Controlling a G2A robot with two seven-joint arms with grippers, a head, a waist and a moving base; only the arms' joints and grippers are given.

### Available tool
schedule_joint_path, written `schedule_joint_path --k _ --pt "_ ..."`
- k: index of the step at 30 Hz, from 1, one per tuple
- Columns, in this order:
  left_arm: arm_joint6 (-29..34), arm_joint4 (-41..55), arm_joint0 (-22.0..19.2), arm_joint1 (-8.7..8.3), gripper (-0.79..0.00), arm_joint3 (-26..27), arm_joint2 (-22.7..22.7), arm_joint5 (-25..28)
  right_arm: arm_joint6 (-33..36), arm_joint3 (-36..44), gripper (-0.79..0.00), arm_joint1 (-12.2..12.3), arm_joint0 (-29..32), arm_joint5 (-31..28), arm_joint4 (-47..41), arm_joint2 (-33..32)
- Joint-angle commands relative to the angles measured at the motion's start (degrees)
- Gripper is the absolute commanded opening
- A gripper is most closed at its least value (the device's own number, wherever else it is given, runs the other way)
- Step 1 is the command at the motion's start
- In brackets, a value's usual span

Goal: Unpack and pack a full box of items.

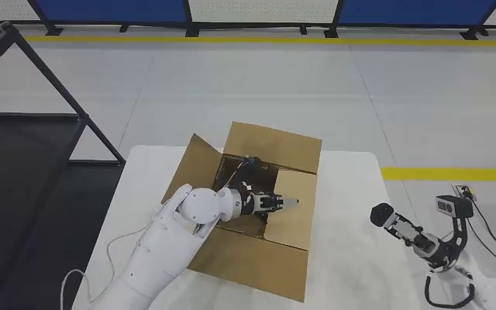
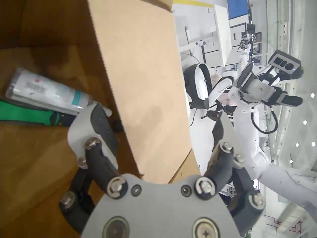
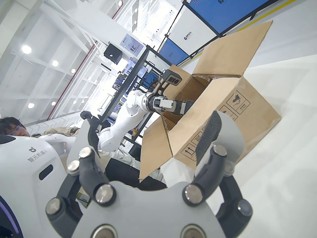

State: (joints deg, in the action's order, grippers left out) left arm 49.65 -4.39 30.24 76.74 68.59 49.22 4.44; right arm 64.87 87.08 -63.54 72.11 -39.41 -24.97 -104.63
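Observation:
An open cardboard box (image 1: 256,256) stands on the white table (image 1: 349,256). My left gripper (image 1: 279,203) is open and low inside the box mouth. Its fingers straddle the box's inner flap (image 2: 143,75), with one finger (image 2: 99,125) inside the box and the other outside. On the box floor lie a white bottle with a teal band (image 2: 49,92) and a green item (image 2: 24,113) beside it. My right gripper (image 1: 381,215) is open and holds nothing above the table, to the right of the box (image 3: 223,115).
A black metal frame (image 1: 46,101) stands off the table's left side. The box's flaps (image 1: 275,143) are spread open at the back and left. Bare table lies between the box and the right arm.

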Motion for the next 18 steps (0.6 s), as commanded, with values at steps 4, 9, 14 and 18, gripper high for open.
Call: schedule_joint_path --k 4,9,14,18 --pt "-0.7 2.5 -0.3 -0.03 0.0 1.2 1.9 2.5 -0.2 1.4 0.0 0.5 0.6 -0.2 0.1 0.1" --pt "0.0 2.8 1.9 -0.9 0.0 7.1 4.7 3.8 -0.6 2.5 0.0 1.0 1.1 -0.6 0.4 0.4" --pt "-3.0 2.4 4.8 -1.11 0.0 13.6 5.4 5.0 -1.3 5.9 0.0 1.6 2.7 -1.3 0.4 0.4" --pt "-6.8 1.9 5.1 -0.2 0.0 14.5 2.4 7.0 -1.1 8.8 0.0 2.5 4.9 -1.1 -0.5 -0.2"
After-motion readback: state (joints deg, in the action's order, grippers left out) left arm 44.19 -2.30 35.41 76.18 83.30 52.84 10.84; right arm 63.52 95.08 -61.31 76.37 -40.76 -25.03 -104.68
